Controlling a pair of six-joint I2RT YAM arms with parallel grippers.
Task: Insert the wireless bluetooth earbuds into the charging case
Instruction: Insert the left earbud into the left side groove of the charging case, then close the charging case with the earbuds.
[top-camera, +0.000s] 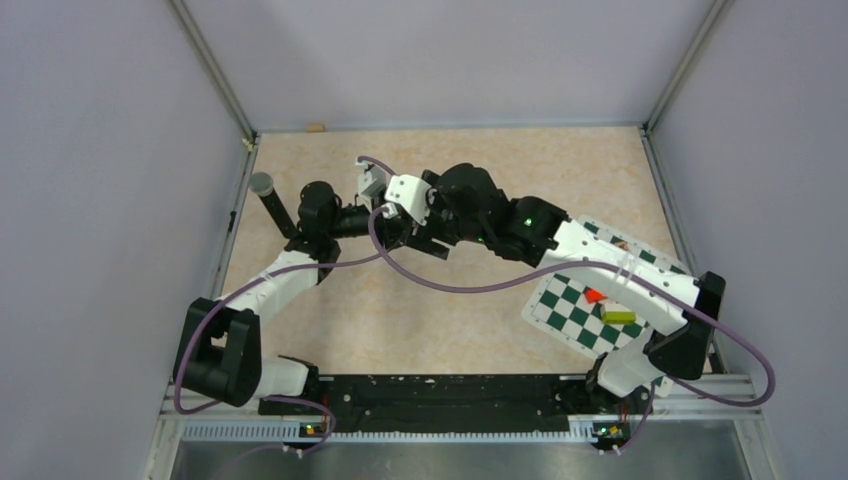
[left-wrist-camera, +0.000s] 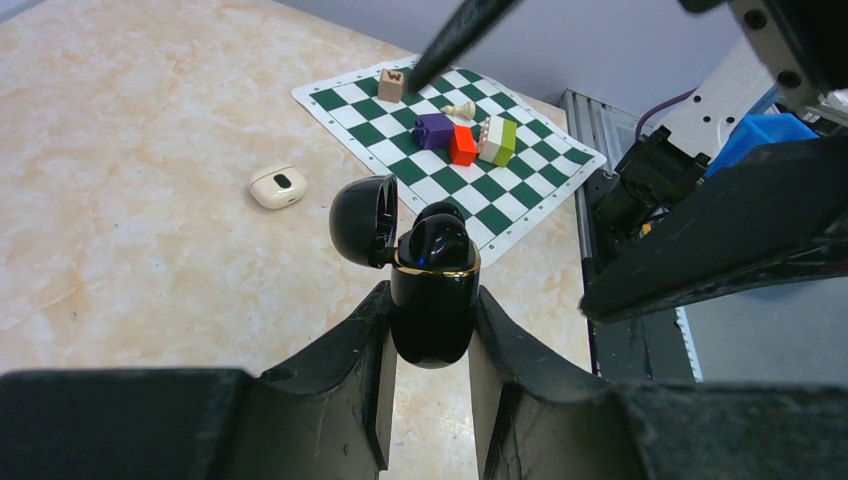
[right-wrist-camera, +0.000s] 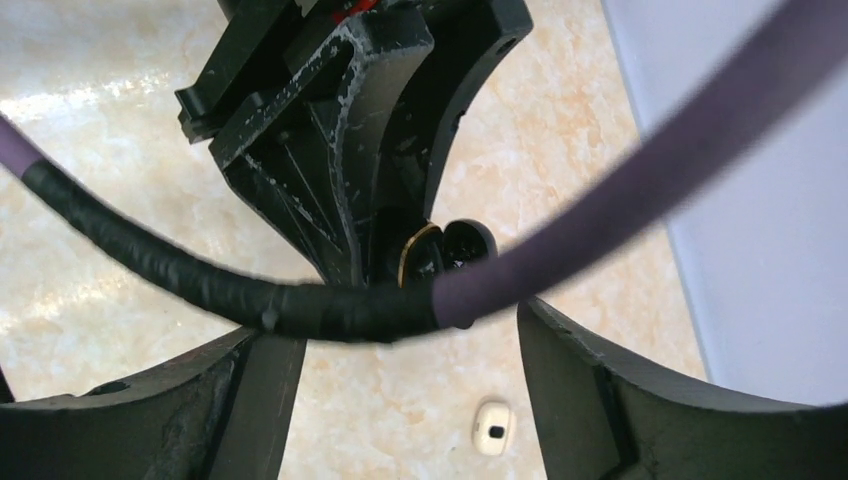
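Note:
In the left wrist view the glossy black charging case (left-wrist-camera: 432, 325) is held upright above the table, gold rim up, and my left gripper (left-wrist-camera: 432, 300) is shut on its body. Its lid (left-wrist-camera: 362, 218) hangs open to the left. A rounded black earbud (left-wrist-camera: 440, 238) sits in the case's mouth; I cannot tell whether it is one bud or two. My right gripper (right-wrist-camera: 405, 345) is open with nothing between its fingers. It hovers just short of the case (right-wrist-camera: 425, 255). From above, the two grippers (top-camera: 400, 225) meet at mid-table and the case is hidden.
A purple cable (right-wrist-camera: 650, 170) crosses in front of the right jaws. A small cream case (left-wrist-camera: 277, 186) lies on the marble top. The green checkered mat (left-wrist-camera: 520, 195) at the right carries a purple block (left-wrist-camera: 432, 130), a red block (left-wrist-camera: 462, 145), a green-white block (left-wrist-camera: 497, 140) and a wooden cube (left-wrist-camera: 391, 85).

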